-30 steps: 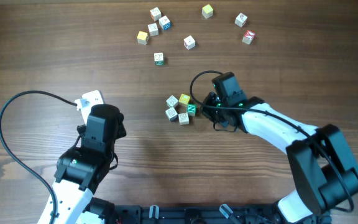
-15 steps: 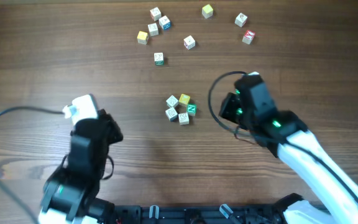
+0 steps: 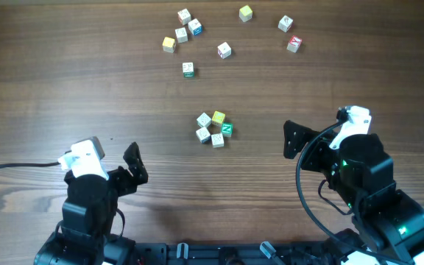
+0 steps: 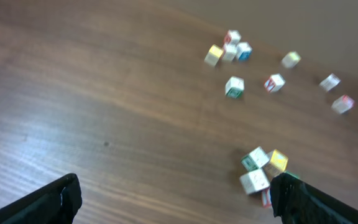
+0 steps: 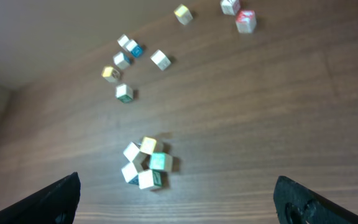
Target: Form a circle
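1. The table [image 3: 57, 81] was bare wood under both arms, with nothing lying between either claw and the cluster of cubes.
2. Your right gripper [image 5: 179, 199] stood released, its fingers spread to the far edges of its own view and holding nothing. The circle [image 3: 213, 129] lay ahead of it and off to its left, well apart from the fingertips.
3. Your left gripper [image 4: 179, 202] was likewise spread wide and empty. From this claw the circle lay ahead and to its right, low in its view close to the right-hand finger.
4. By my reading the two claws were nearly level in reach. The right one looked slightly nearer from overhead, so you could have gone in from either side.
5. The loose cubes [image 3: 224, 50] were scattered farther out beyond the circle from both claws, well clear of it.
6. The circle itself was a small, tight ring of five cubes, each touching or just beside its neighbours. It had no real long axis, being roughly round and a little uneven, so the approach angle mattered little.
7. In that ring, the green cube [image 3: 227, 129] marked N sat on the side toward your right claw, the yellow cube [image 3: 218, 117] on the far side, and three white cubes filled the rest.
8. Judged from this layout, the ring looked already formed.
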Controlling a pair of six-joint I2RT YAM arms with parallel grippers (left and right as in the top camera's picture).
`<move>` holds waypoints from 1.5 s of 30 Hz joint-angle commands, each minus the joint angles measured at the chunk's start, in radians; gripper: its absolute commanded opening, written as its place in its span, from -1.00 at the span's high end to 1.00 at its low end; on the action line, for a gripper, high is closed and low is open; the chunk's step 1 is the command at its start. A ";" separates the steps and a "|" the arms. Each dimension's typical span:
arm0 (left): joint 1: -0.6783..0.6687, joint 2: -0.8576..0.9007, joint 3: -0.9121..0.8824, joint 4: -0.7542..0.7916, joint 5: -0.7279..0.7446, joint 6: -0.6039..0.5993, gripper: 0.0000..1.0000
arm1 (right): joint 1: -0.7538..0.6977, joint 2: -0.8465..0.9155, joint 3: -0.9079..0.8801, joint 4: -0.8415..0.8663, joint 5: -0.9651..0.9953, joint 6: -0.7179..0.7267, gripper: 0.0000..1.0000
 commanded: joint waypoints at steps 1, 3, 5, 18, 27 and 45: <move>-0.003 -0.005 0.004 -0.046 0.008 0.004 -1.00 | -0.003 0.018 0.000 -0.022 0.025 -0.019 -0.99; -0.003 -0.005 0.004 -0.081 0.008 0.004 -1.00 | -0.003 0.042 0.000 -0.021 0.025 -0.019 -0.99; -0.003 -0.005 0.004 -0.101 0.008 0.004 -1.00 | -0.003 0.064 0.000 -0.021 0.026 -0.019 -0.99; -0.003 -0.005 0.004 -0.129 0.008 0.004 -1.00 | -0.238 -0.289 -0.121 0.159 -0.004 -0.260 -1.00; -0.003 -0.005 0.004 -0.129 0.008 0.004 -1.00 | -0.557 -0.714 -0.657 0.997 -0.268 -0.339 -0.99; -0.003 -0.005 0.004 -0.128 0.008 0.004 -1.00 | -0.557 -0.719 -0.866 0.746 -0.174 -0.223 -1.00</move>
